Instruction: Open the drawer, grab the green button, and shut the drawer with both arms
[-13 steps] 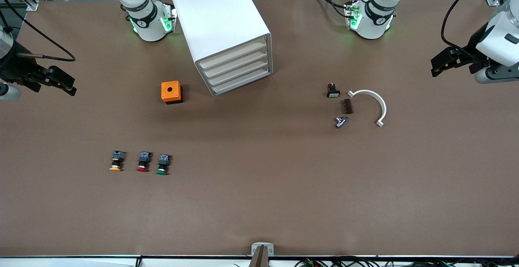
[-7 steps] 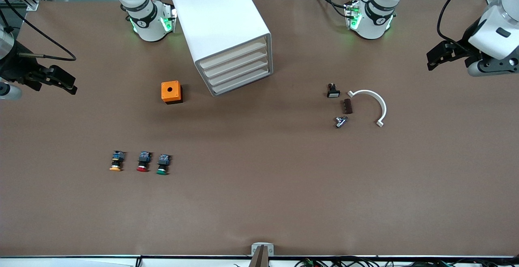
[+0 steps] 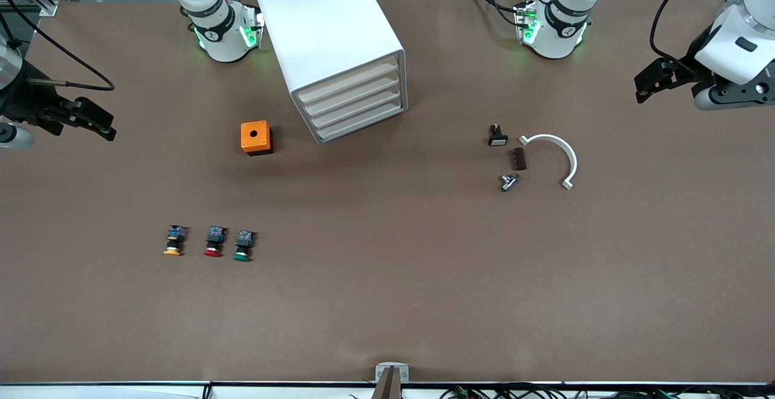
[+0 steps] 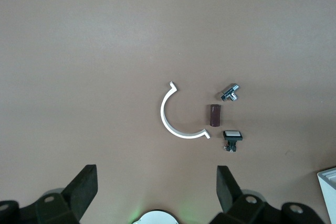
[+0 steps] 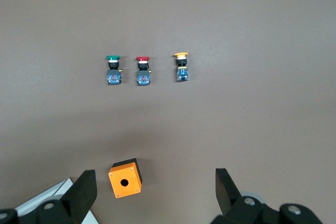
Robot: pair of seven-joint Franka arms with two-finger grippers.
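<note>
The right gripper [image 3: 100,125], a black two-finger pincer on a white jointed arm, hangs over the bare brown matte table [image 3: 387,302] at the right arm's end, its fingers spread wide and holding nothing. Nearer the front camera, three small push buttons lie in a row on their sides, each with a black-and-blue body: one with a round orange cap [image 3: 174,240], one with a red cap [image 3: 213,241], and the button with the green cap [image 3: 243,246], the one closest to the table's middle. A glossy orange box with a round hole on top [image 3: 256,137] sits just beside the smooth white four-drawer cabinet [image 3: 330,45]; its third cream-fronted drawer [image 3: 357,110] is shut flush. Toward the left arm's end lie a small black switch with a white face [image 3: 497,136], a dark brown block [image 3: 519,158], a shiny metal fitting [image 3: 508,181] and a curved white plastic half-ring [image 3: 554,158]. The left gripper [image 3: 657,84] hangs over the table's edge there, fingers likewise apart and empty.
</note>
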